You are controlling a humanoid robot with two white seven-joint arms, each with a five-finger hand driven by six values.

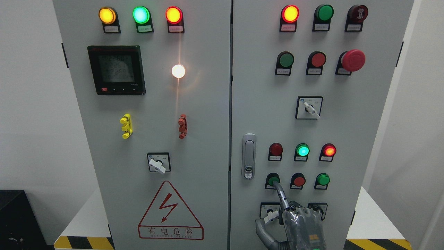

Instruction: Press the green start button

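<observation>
The grey control cabinet fills the view. My right hand comes up from the bottom edge, right of the middle. Its index finger is stretched out and its tip touches a green push button, the left one in the lower row of three on the right door. The other fingers are curled and the thumb sticks out to the left. The hand holds nothing. My left arm is out of view.
A red button and another green button sit to the right of the touched one. Above them are three lamps, the middle green one lit. The door handle is to the left. Selector switches sit beside the hand.
</observation>
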